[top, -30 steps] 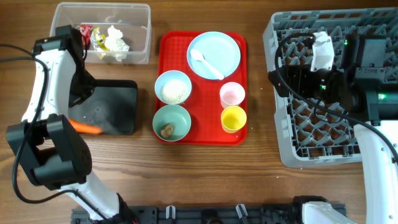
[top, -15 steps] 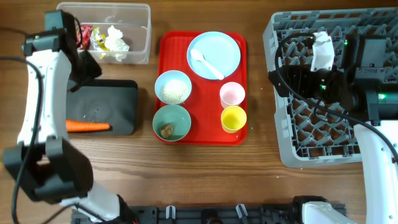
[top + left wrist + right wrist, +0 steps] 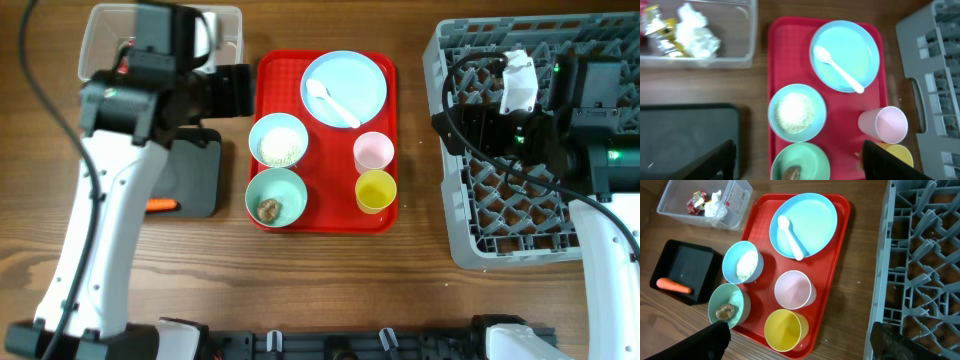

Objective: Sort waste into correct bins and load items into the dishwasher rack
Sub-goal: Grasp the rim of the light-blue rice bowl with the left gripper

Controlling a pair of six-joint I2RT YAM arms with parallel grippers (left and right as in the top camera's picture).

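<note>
**Left pincer (image 3: 799, 162) wide and empty: food waste in hand**

Your orange carrot (image 3: 674, 286) lies in the shallow black rectangular tray (image 3: 687, 262), lower left of the right wrist view. Your right pincer (image 3: 802, 341) hangs wide and empty too. Likely next is the light blue bowl of white rice grains (image 3: 797, 112), centre frame. Grip its rim and tip it over that tray.

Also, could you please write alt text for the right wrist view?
A red serving tray holds a light blue plate with a white spoon, a blue bowl of rice, a greenish bowl with a brown lump, a pink cup and a yellow cup. Left of it, a carrot lies in the black tray; the grey rack is on the right.
</note>
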